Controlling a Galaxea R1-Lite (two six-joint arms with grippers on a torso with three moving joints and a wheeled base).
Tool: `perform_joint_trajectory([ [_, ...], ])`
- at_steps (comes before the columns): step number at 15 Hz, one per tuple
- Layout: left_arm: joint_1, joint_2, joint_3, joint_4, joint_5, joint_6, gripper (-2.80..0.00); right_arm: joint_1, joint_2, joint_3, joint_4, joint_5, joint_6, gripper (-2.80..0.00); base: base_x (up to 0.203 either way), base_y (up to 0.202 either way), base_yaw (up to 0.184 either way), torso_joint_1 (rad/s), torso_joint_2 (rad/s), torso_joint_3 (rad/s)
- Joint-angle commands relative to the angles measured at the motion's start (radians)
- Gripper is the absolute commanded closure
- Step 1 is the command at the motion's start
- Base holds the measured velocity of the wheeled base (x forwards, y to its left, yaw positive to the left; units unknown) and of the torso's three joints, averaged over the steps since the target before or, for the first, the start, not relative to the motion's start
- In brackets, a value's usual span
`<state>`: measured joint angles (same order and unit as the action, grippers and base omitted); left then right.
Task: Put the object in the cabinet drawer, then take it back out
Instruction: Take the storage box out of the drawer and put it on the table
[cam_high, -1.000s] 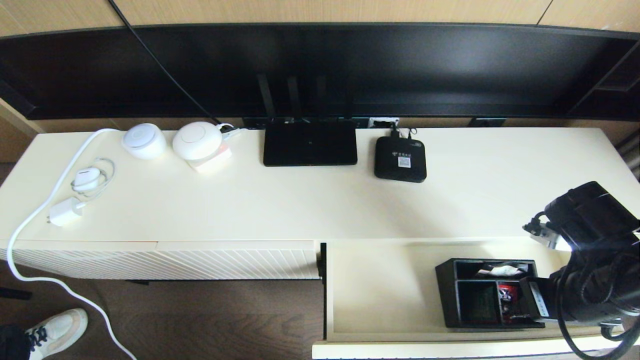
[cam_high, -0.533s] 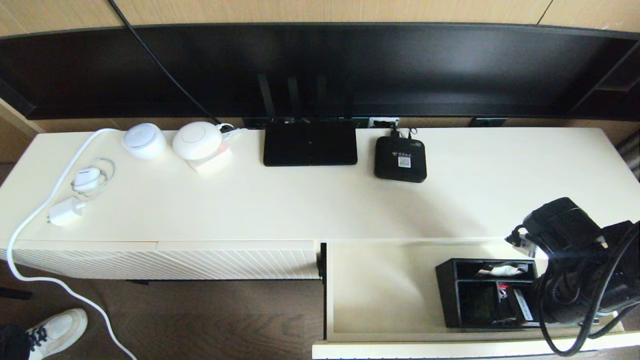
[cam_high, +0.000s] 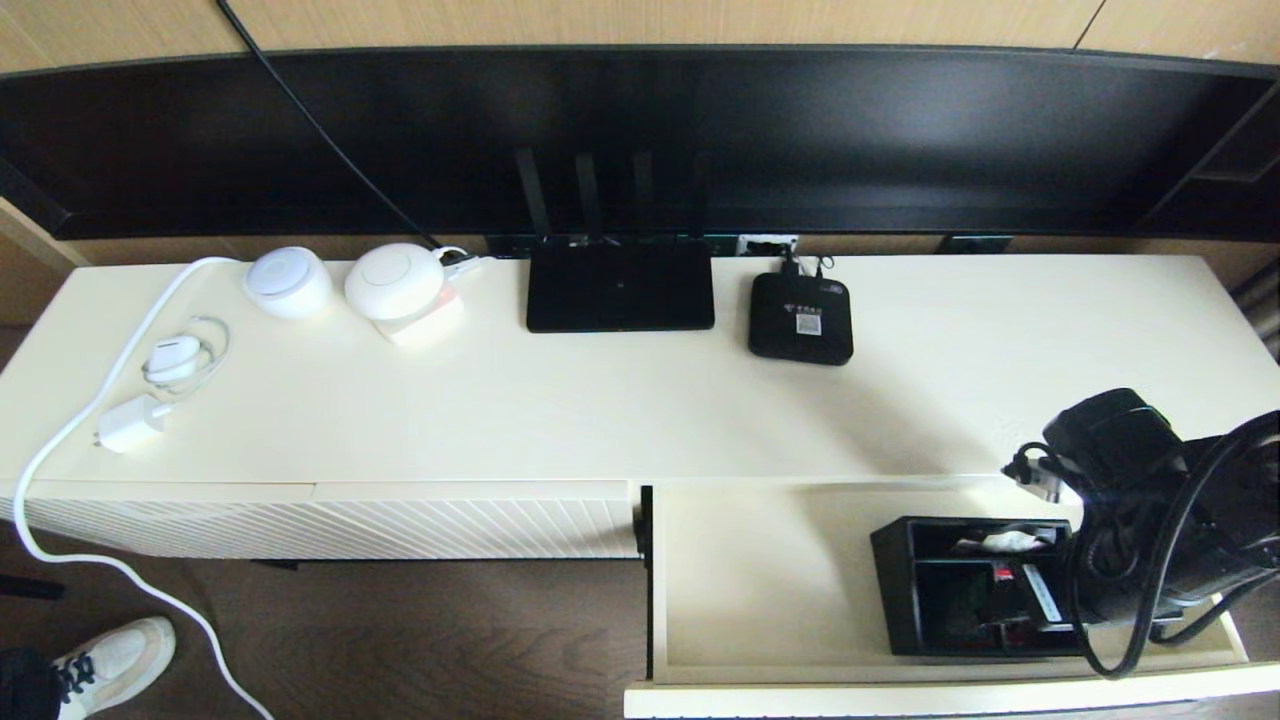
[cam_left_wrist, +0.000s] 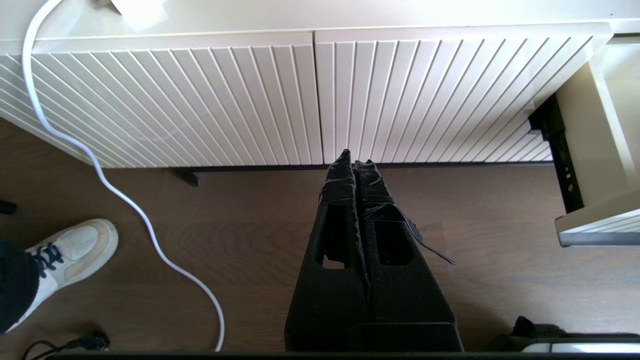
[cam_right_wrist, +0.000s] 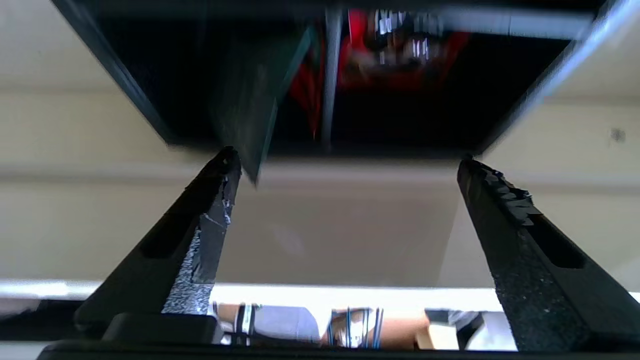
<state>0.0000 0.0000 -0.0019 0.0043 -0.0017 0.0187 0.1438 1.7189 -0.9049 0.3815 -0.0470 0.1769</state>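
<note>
So the organizer box (cam_high: 975, 590) sits in the open cabinet drawer (cam_high: 780, 590) near its right end, the right hand (cam_right_wrist: 345, 165) spread wide and empty just beside it, the left hand (cam_left_wrist: 356, 160) pinched shut over the floor, so next is probably re-gripping the box's wall and lifting out.

Organizer box (cam_high: 960, 585) in open drawer (cam_high: 780, 590), router (cam_high: 620, 285) behind on cabinet top (cam_high: 600, 400)
</note>
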Motion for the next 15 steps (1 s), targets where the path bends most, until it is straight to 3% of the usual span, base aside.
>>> perform_joint_trajectory([
  [1,0.0,0.0,0.0,0.0,0.0,0.0,0.0,0.003,0.025,0.0,-0.005,0.001,-0.005,-2.8,0.0,0.0,0.0,0.0,0.0,0.0],
  [15,0.0,0.0,0.0,0.0,0.0,0.0,0.0,0.013,0.108,0.052,-0.087,0.004,-0.01,-2.8,0.0,0.0,0.0,0.0,0.0,0.0],
])
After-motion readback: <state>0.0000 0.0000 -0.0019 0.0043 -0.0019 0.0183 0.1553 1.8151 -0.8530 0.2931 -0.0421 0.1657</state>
